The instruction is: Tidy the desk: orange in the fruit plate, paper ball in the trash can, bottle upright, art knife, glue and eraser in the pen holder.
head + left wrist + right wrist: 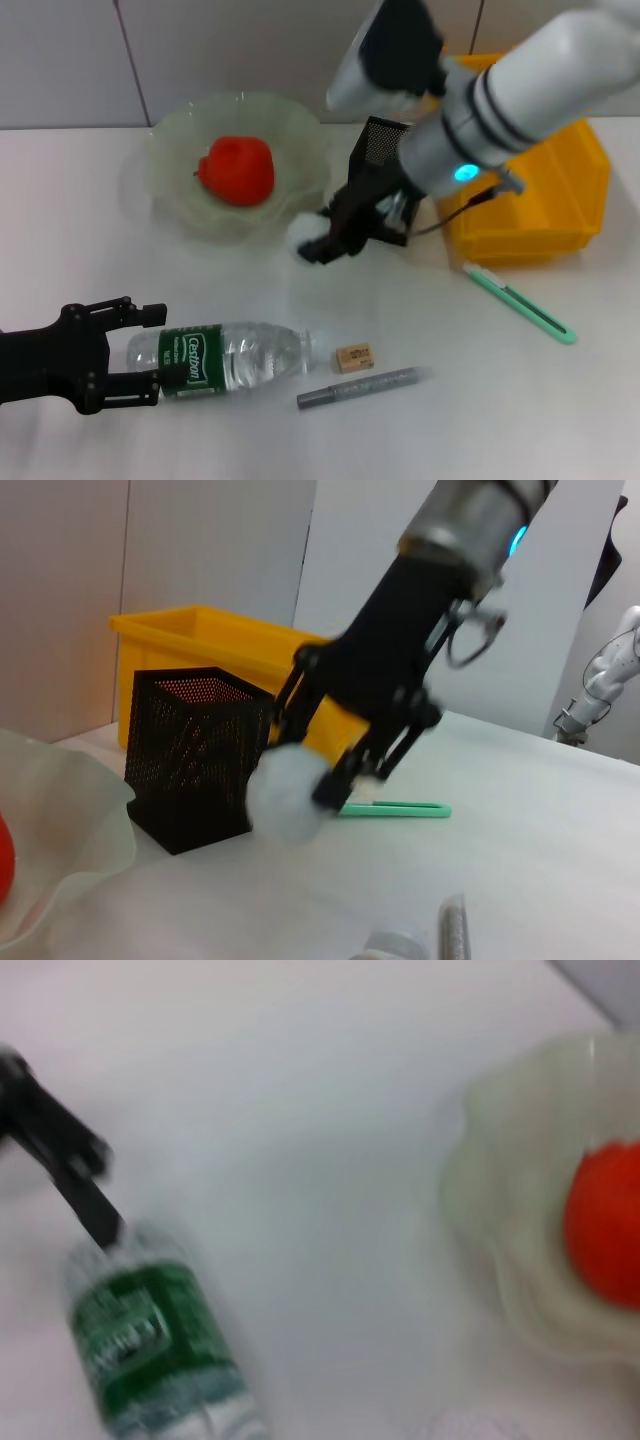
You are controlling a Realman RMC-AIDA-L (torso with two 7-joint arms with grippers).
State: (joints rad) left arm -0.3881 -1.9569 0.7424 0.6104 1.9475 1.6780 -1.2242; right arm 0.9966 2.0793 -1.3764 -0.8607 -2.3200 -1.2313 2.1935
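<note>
While the orange (237, 170) sits inside the plate (170, 140) at the back of the tabletop (80, 250), the right tool (318, 243) hangs just beside the plate's near rim, its fingers clamped on the paper ball (300, 233); in the left wrist view the ball (285, 792) is pinched between dark fingers (345, 770) in front of the holder (195, 755), clear of the surface. The holder (380, 142) stands behind the right arm, mostly hidden by it in the head view, and the yellow can (560, 200) is just beyond it on the right side. The bottle (225, 358) lies on its side near the front, cap pointing right, and the left tool (148, 345) has its fingers spread apart, one on each side of the bottle's base end without closing on it. Just past the cap rests the eraser (354, 357), and near it a grey pen-like stick (362, 386) lies slanted. A green knife (518, 302) lies farther right, in front of the can. The right wrist view shows the bottle (150, 1340) with one left-tool finger (70, 1180) at it, and the plate (520, 1260) holding the orange (605, 1225).
</note>
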